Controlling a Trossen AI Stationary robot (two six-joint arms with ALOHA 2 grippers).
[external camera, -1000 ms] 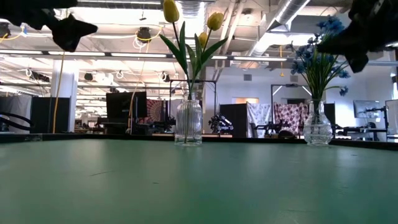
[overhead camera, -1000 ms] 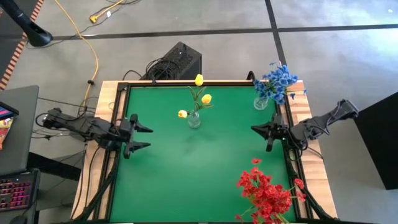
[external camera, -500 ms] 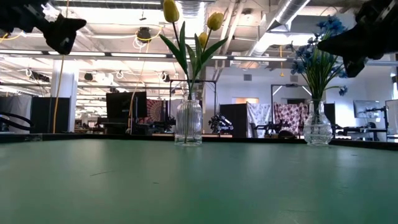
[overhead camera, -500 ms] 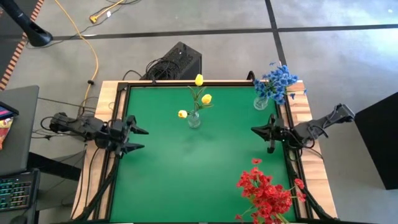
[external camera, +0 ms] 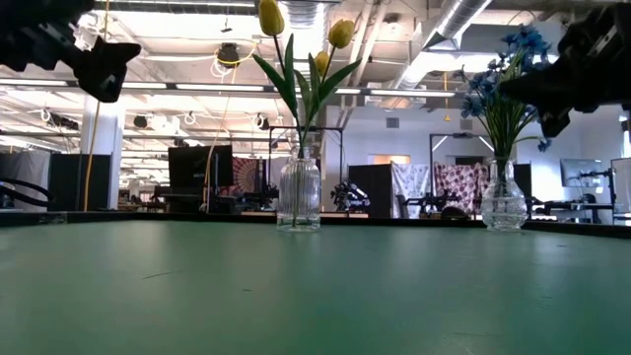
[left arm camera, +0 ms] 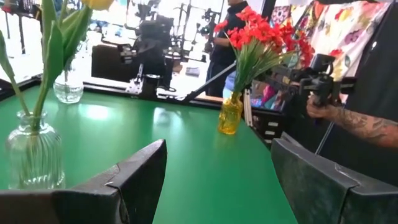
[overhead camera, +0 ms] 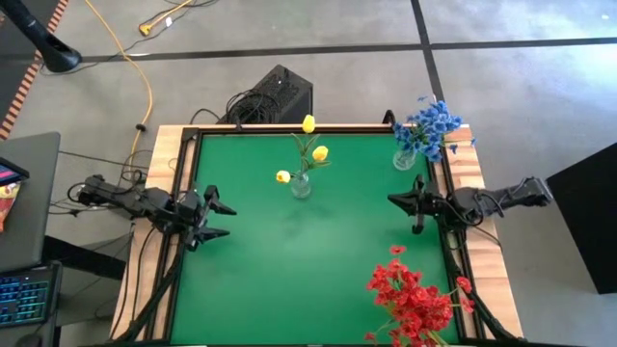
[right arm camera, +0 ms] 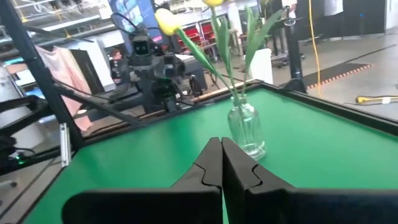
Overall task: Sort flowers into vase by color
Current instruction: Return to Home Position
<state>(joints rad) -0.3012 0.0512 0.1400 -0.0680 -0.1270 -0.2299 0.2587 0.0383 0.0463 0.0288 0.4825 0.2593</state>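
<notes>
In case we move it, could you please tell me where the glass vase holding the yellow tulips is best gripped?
Take the glass vase around its ribbed body, level from the side: it stands upright, and the yellow tulips spread above its mouth.

Ceiling strip lights (external camera: pixel 197 92) are blazing bright and even over the hall, throwing pale glare across the green table (left arm camera: pixel 99 113) (shadows are falling soft, barely there) and glinting off the glass vase (external camera: pixel 299 192).
</notes>
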